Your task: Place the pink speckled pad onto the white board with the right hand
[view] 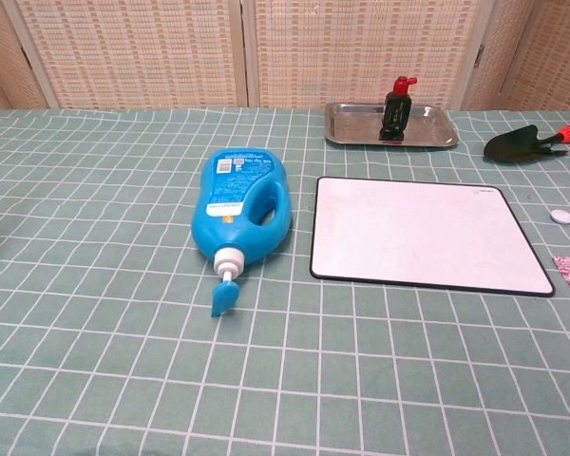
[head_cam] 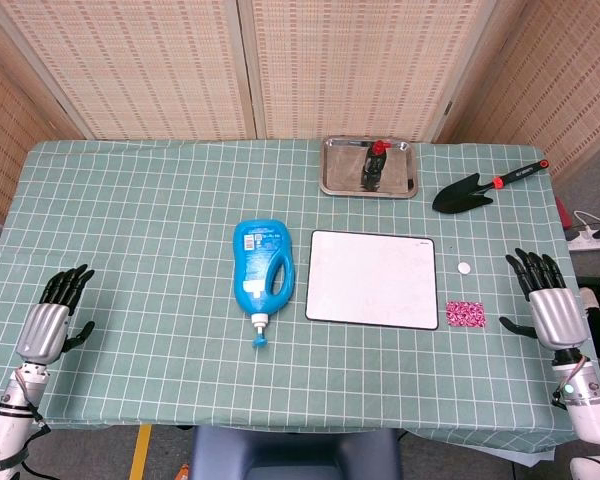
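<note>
Nearest, both hands hover over the checked surface (head_cam: 160,400) with fingers spread and empty: left hand (head_cam: 52,318) at the near left, right hand (head_cam: 547,300) at the near right. The pad (head_cam: 465,314) lies flat between the right hand and the board (head_cam: 371,278), just off the board's near right corner. Nothing is grasped yet; the reach seems not begun. Next, the right hand must move left and pinch the thin pad. Farther off sits a metal tray (head_cam: 332,180).

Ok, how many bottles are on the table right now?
2. A blue bottle lies on its side left of the white board. A small dark bottle with a red cap stands in the metal tray at the far edge. None looks hidden.
</note>
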`<act>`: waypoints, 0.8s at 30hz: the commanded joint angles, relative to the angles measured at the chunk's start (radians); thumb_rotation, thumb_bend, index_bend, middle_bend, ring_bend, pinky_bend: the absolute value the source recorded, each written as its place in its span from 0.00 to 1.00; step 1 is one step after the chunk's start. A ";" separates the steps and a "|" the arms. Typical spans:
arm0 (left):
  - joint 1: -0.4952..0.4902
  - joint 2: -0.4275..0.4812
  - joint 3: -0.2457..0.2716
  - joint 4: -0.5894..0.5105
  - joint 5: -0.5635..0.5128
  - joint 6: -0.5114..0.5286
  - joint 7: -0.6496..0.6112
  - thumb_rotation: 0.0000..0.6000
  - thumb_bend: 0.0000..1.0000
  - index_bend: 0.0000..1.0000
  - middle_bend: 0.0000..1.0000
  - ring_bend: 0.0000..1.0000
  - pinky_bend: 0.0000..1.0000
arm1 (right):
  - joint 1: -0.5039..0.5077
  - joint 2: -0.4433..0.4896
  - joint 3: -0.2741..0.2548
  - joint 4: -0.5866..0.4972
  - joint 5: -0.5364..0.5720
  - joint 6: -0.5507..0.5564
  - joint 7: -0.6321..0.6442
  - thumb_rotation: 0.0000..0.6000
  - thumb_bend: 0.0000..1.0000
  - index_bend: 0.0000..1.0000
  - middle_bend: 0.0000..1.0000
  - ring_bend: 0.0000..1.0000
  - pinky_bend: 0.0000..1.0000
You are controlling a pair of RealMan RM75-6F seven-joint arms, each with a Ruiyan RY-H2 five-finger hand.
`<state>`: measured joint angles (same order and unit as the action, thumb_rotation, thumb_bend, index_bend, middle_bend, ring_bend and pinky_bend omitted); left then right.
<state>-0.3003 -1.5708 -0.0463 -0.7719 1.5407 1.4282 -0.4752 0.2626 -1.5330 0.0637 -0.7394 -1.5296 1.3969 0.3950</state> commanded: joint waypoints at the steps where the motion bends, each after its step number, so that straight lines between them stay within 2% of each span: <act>1: -0.003 -0.006 -0.001 0.010 0.002 0.003 0.005 1.00 0.28 0.00 0.00 0.00 0.00 | 0.003 -0.006 -0.005 0.007 -0.003 -0.007 -0.014 1.00 0.00 0.00 0.00 0.00 0.00; 16: -0.005 -0.006 0.007 0.013 0.001 -0.011 0.047 1.00 0.28 0.00 0.00 0.00 0.00 | -0.006 0.027 -0.011 -0.039 0.009 -0.031 -0.033 1.00 0.00 0.00 0.00 0.00 0.00; 22: -0.006 -0.004 0.011 0.002 0.009 -0.001 0.074 1.00 0.28 0.00 0.00 0.00 0.00 | -0.005 0.107 -0.015 -0.166 0.049 -0.127 -0.100 1.00 0.00 0.00 0.00 0.00 0.01; 24: -0.006 -0.006 0.011 0.004 0.010 0.003 0.100 1.00 0.28 0.00 0.00 0.00 0.00 | 0.003 0.145 -0.021 -0.230 0.061 -0.175 -0.134 1.00 0.00 0.00 0.00 0.00 0.10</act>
<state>-0.3063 -1.5758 -0.0362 -0.7683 1.5490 1.4277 -0.3895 0.2582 -1.4368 0.0496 -0.8988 -1.4896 1.2800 0.3040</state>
